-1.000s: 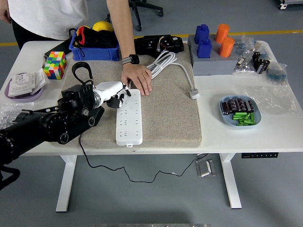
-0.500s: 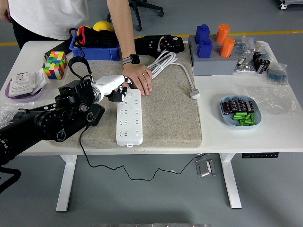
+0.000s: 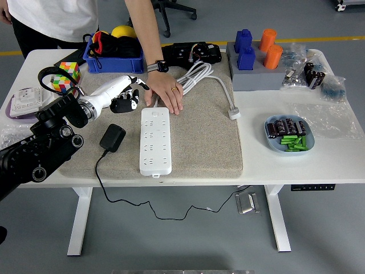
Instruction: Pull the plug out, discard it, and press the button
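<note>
Here, no brand or lettering is legible anywhere on your bench (image 3: 319, 162). The white power strip (image 3: 155, 141) lies lengthwise on the grey mat (image 3: 199, 142), its sockets bare; the black plug (image 3: 113, 137) lies on the mat just left of the strip, with its cord trailing over the near edge. A person's hand (image 3: 165, 94) presses flat at the strip's far end, beside coiled white cable (image 3: 197, 77). Your left hand (image 3: 126, 98) hovers over the mat's far-left corner, its fingers (image 3: 129, 103) loosely curled and holding nothing, the forearm angled in from the left edge.
</note>
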Controlling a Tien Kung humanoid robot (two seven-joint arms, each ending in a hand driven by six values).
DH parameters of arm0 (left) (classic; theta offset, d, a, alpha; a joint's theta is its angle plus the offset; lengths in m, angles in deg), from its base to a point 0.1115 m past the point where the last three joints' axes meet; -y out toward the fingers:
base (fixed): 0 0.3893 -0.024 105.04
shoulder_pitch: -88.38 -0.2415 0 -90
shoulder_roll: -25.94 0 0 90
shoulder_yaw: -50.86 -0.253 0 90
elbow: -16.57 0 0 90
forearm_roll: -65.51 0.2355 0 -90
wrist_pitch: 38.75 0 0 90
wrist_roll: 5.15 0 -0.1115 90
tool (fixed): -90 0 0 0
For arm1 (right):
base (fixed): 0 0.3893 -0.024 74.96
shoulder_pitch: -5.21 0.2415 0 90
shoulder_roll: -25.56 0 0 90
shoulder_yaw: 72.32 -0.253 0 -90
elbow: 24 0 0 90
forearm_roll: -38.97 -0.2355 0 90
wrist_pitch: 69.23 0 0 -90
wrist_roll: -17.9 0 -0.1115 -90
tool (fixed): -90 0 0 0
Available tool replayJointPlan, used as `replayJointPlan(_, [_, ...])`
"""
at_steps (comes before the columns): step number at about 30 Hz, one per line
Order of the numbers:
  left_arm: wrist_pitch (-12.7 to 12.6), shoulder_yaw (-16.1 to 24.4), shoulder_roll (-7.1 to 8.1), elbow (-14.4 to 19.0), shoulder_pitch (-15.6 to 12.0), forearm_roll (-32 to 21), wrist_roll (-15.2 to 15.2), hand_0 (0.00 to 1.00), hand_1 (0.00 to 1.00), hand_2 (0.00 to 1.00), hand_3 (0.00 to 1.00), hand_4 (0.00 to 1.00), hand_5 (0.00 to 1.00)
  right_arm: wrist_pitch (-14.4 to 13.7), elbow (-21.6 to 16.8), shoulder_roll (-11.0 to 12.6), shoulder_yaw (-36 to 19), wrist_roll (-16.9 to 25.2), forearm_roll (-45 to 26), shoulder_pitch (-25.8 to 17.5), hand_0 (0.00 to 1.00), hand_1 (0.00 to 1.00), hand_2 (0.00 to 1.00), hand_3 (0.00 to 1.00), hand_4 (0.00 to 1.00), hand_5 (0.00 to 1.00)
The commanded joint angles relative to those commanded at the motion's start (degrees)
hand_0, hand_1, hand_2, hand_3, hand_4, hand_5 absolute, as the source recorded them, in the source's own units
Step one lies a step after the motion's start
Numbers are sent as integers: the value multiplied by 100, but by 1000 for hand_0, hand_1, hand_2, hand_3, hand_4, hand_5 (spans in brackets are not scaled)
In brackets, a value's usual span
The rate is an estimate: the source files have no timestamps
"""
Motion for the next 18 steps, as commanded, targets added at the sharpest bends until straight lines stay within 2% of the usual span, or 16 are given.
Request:
replayJointPlan(2, [-12,332,55,196,-299,106,8,581,583,529,832,662,2,1,-7,-5,-1,0,2,8,767,729,724,713,883,658])
replayJointPlan(3, [-21,472,62,263,-413,151,8,834,825,751,849,731,132,-1,-9,-6,-1,1,2,10,767,729,724,713,883,658])
replayJointPlan(5, [-57,830,60,441,-718,260,11,834,825,751,849,731,132,-2,-6,-10,0,1,9,11,767,729,724,713,883,658])
replayJointPlan(8, [-79,1215,8,529,-986,388,27,834,825,751,849,731,132,0,3,-14,12,-1,18,15,767,729,724,713,883,658])
replayJointPlan(9, [-78,1396,-30,541,-1081,437,22,894,903,843,873,762,243,-3,1,-17,17,2,14,21,767,729,724,713,883,658])
replayJointPlan(18, [-15,2411,-189,711,-1521,662,-21,901,909,854,889,768,275,-14,-39,17,64,8,-9,102,767,729,724,713,883,658])
